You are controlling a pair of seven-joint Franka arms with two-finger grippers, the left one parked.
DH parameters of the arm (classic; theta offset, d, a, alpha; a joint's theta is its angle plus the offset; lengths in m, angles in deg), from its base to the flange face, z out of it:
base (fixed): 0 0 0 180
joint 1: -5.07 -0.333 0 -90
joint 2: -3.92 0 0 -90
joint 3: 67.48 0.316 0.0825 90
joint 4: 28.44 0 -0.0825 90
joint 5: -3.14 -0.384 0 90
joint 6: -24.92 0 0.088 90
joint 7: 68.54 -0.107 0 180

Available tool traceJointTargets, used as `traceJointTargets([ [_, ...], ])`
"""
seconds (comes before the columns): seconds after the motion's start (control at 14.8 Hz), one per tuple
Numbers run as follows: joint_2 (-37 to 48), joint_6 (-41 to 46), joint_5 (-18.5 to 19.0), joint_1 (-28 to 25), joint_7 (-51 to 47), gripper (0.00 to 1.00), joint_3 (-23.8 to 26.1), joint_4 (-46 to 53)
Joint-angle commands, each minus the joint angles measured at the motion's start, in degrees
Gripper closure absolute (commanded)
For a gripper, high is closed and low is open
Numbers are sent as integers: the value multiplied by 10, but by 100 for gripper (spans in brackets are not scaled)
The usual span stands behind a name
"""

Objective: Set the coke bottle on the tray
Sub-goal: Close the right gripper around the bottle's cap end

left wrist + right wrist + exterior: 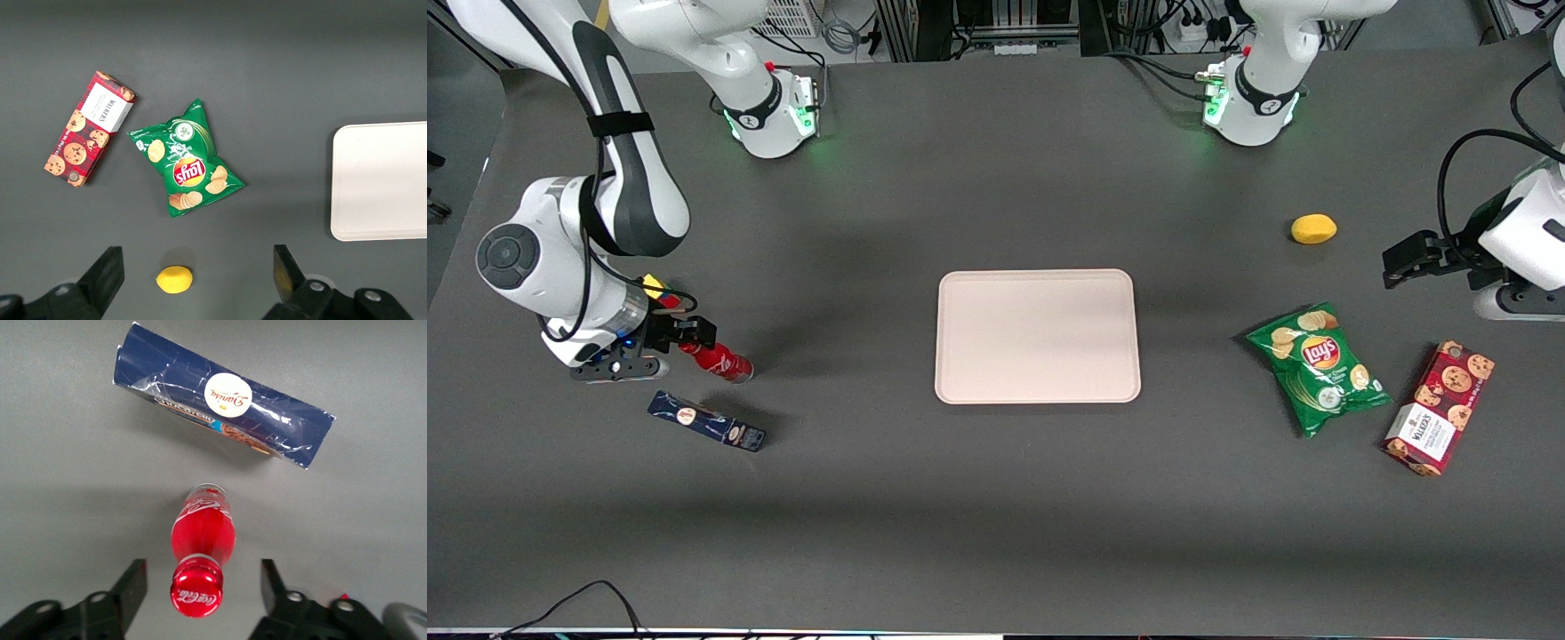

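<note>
Grasp step: gripper (201, 583) spread wide around the cap of the coke bottle (202, 540), not yet pinching; next, close, lift, carry to tray (1037, 336).

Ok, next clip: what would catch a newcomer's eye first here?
Probably the pale pink tray, bare in the middle of the dark table. Next, toward the working arm's end, the gripper sits open around the capped top of the red coke bottle, with a dark blue box nearer the front camera. Toward the parked arm's end lie a green Lay's chip bag, a Walkers cookie box and a lemon.
</note>
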Motion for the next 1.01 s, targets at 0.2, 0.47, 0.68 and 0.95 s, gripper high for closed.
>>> traceJointTargets([
  [0.2, -3, -14, -26, 2, 22, 76, 0, -5],
  [0.47, 2, -5, -28, 2, 21, 100, 0, -1],
  [0.68, 17, 52, -29, 2, 19, 100, 0, 25],
  [0.95, 36, 165, -29, 1, 12, 100, 0, 102],
])
